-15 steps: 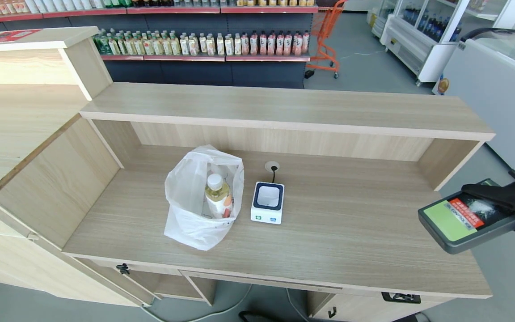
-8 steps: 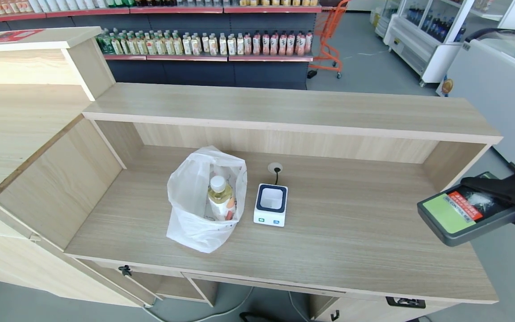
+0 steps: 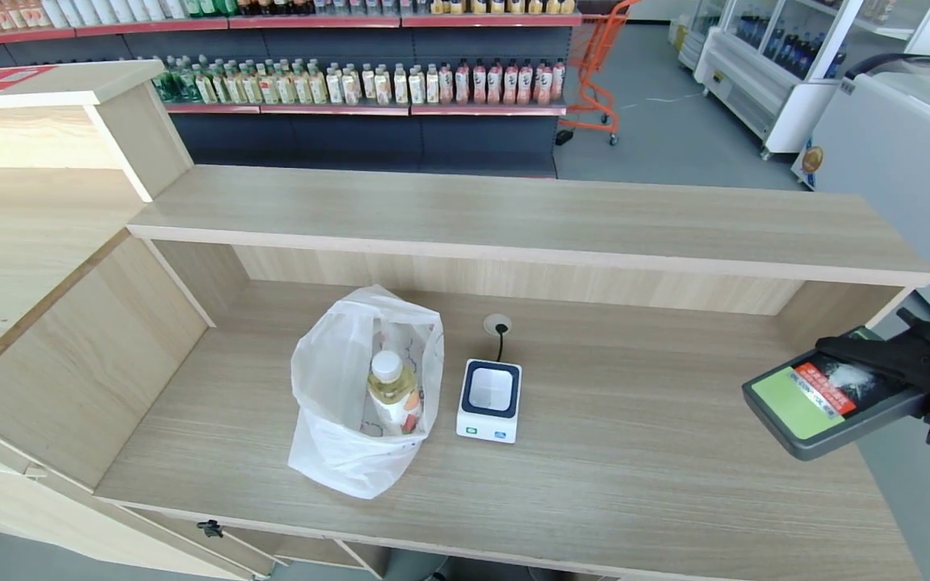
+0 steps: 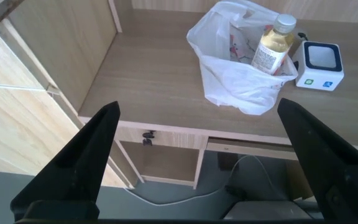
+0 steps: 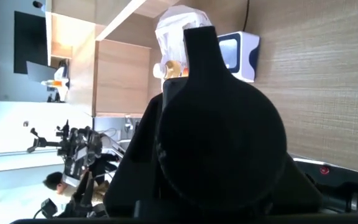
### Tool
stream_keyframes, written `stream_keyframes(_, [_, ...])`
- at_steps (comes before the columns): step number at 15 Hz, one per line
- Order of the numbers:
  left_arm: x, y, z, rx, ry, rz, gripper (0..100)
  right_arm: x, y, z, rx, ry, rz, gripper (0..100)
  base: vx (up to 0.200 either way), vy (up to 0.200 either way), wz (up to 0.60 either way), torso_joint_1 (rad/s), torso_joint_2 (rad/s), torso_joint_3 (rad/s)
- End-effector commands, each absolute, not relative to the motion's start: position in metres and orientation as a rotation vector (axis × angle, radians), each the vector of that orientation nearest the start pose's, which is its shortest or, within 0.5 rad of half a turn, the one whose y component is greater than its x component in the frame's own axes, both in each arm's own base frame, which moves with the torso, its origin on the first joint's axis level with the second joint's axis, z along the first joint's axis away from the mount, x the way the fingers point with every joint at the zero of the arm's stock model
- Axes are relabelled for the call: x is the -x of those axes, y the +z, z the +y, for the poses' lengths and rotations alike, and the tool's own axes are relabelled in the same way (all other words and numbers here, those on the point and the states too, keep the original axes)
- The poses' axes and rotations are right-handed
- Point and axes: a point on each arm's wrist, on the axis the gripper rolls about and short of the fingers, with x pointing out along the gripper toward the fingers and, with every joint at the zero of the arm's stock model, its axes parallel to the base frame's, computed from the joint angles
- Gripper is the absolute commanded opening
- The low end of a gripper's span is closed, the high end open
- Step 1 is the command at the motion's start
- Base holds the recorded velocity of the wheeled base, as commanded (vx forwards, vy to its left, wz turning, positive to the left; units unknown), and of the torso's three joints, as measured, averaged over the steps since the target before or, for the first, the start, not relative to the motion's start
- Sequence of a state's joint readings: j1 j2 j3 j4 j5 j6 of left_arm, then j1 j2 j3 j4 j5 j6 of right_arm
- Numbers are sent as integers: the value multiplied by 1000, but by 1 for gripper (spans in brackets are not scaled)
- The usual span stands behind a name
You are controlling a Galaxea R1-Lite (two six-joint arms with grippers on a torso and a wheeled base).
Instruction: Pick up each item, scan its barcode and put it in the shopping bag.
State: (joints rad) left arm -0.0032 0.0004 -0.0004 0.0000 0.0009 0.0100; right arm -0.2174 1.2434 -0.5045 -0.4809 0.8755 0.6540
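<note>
While right fingers (image 3: 885,353) clamp a dark box (image 3: 796,403) beside the counter (image 3: 634,468), left fingers (image 4: 86,158) wide.

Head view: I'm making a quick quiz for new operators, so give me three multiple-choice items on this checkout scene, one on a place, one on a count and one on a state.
1. Where does the scanner stand?
A. On the counter, at the robot's right of the shopping bag.
B. Inside the shopping bag.
C. On the upper ledge.

2. How many bottles show in the shopping bag?
A. None.
B. One.
C. Three.

3. What is the right gripper's state?
A. Open and empty.
B. Shut on a dark flat packet.
C. Resting in the bag.

Answers:
1 A, the scanner sits on the counter beside the bag.
2 B, a single capped bottle stands upright inside.
3 B, it clamps the packet at the counter's right end.
</note>
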Motion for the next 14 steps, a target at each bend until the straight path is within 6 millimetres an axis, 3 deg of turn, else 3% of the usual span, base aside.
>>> stream_keyframes(1, [23, 75, 0, -9, -2, 0, 100, -173, 189, -20, -750, 562, 454, 0, 0, 200, 0, -36, -17, 7])
stream_keyframes(4, [23, 76, 0, -9, -2, -2, 100, -178, 181, -20, -715, 564, 475, 0, 0, 200, 0, 9, 10, 4])
stream_keyframes(7, [23, 75, 0, -9, -2, 0, 100, -200, 160, -25, -497, 587, 481, 0, 0, 200, 0, -9, -2, 1])
stream_keyframes(9, [23, 75, 0, -8, -2, 0, 100, -225, 149, -28, -304, 543, 467, 0, 0, 0, 0, 0, 0, 0])
stream_keyframes(14, [23, 75, 0, -8, -2, 0, 100, -272, 141, -10, -271, 640, 461, 0, 0, 0, 0, 0, 0, 0])
